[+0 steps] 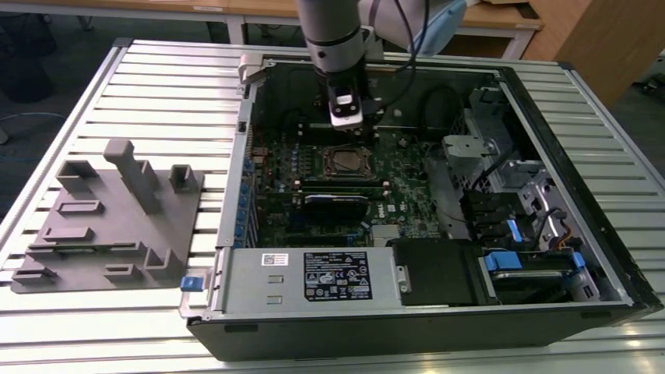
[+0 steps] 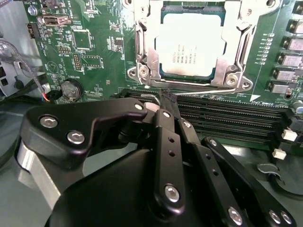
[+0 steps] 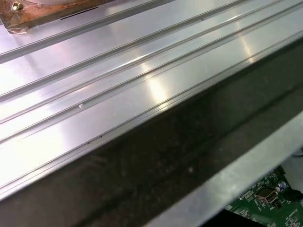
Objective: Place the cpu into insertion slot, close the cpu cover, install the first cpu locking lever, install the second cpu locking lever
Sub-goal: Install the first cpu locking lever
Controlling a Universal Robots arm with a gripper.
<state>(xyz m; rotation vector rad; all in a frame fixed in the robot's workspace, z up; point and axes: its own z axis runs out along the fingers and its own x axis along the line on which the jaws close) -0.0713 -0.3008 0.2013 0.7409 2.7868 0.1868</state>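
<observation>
Silvery cpu cover (image 2: 189, 28) frames the seated cpu (image 2: 189, 45); the end effector (image 2: 165, 97), fingers pressed together and holding nothing, hangs beside black memory slots (image 2: 227, 116), near a coin battery (image 2: 71, 88).

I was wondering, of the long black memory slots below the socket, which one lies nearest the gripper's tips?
The slot closest to the cpu cover: the gripper ends at its edge, the other slots lying farther from the socket.
</observation>
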